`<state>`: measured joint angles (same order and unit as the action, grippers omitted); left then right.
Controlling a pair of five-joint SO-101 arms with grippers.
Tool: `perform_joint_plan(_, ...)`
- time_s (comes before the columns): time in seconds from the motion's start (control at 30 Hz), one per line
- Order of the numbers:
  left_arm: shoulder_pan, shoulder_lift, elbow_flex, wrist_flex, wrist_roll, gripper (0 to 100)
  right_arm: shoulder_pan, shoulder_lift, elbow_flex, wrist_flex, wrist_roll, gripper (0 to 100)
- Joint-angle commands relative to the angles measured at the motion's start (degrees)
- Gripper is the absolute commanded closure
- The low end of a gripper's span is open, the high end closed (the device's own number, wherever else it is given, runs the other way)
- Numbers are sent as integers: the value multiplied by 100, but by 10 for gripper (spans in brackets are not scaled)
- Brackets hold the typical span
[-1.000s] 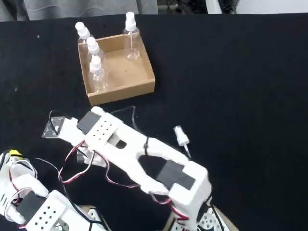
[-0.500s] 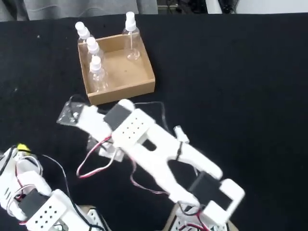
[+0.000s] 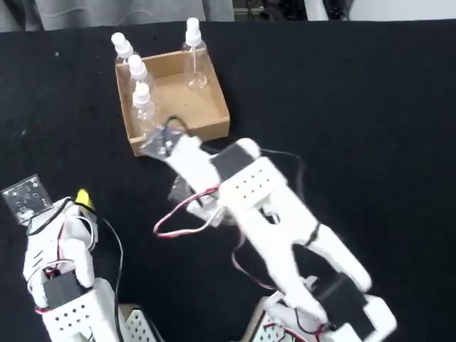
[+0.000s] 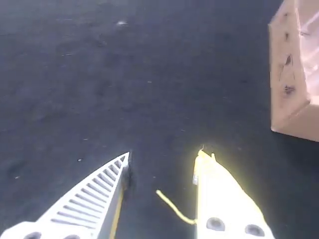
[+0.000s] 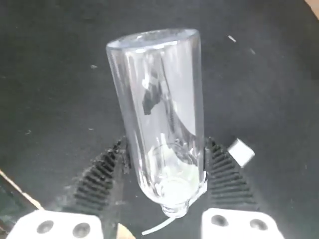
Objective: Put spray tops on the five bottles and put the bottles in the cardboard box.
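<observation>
A clear bottle [image 5: 159,114] without a spray top lies between the jaws of my right gripper [image 5: 167,149], which is shut on it, base end toward the camera. From above, the right gripper [image 3: 187,196] sits under its arm, just in front of the cardboard box [image 3: 214,117]. Three capped bottles [image 3: 142,103] stand along one wall of the box, and one more [image 3: 193,53] stands at its far corner. My left gripper [image 4: 162,159] is open over bare black cloth, and its yellow finger shows at the near right of its wrist view. A corner of the box [image 4: 294,74] shows beside it.
Black cloth [image 3: 356,107] covers the table, with free room to the right of the box. The right arm's white links [image 3: 285,235] cross the middle of the table. A small white piece [image 5: 241,151] lies on the cloth near the right gripper.
The right arm has swung from the left toward the front of the box, and now covers the spot where a loose spray top lay. The left arm has moved and turned.
</observation>
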<state>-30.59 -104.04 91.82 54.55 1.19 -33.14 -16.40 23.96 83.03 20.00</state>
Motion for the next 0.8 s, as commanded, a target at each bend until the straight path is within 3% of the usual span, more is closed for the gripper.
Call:
perform_joint_plan(0.0,180,-53,57,18,35,805,765,-637,110,167,0,854)
perform_joint_plan(0.17,145,-53,57,26,35,805,1697,-1156,180,554,123,854)
perform_joint_plan(0.5,127,-53,75,26,9,805,3534,-1332,277,721,1618,854)
perform_joint_plan(0.77,127,-53,84,18,0,805,4185,-1332,910,677,2787,854)
